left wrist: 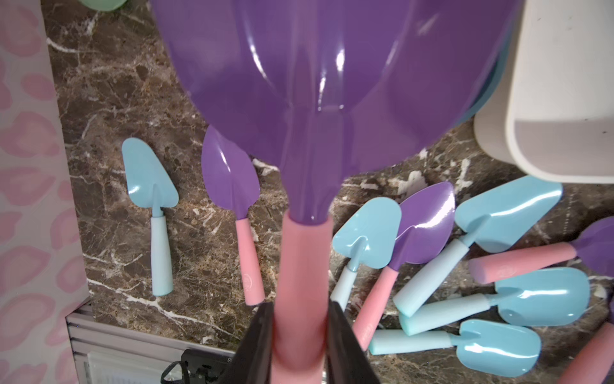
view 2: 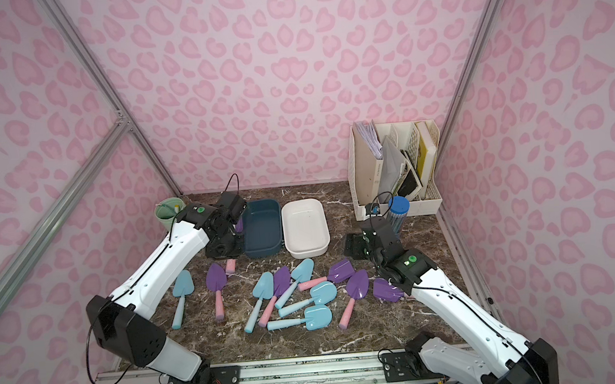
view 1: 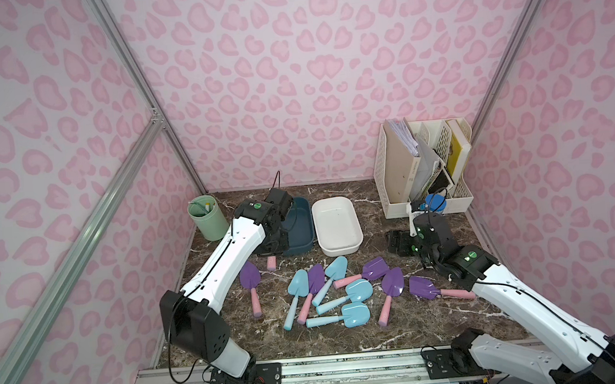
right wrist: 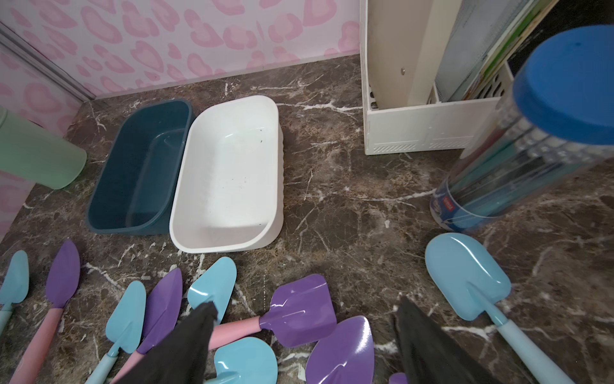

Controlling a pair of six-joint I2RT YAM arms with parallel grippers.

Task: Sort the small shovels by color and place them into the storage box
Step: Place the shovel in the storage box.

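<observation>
- What does the left gripper (left wrist: 300,332) have?
- It pinches the matte pink handle of a glossy purple-bladed shovel (left wrist: 332,83), raised beside the dark blue box (right wrist: 139,173).
- And the rest?
- The other shovels (view 1: 359,291), purple or all light blue, lie scattered on the marbled tabletop (view 1: 437,317) before the white box (right wrist: 232,159). The right gripper (right wrist: 304,316) hangs spread above them. The file rack (view 1: 380,165) holds papers.

no readable text or labels
</observation>
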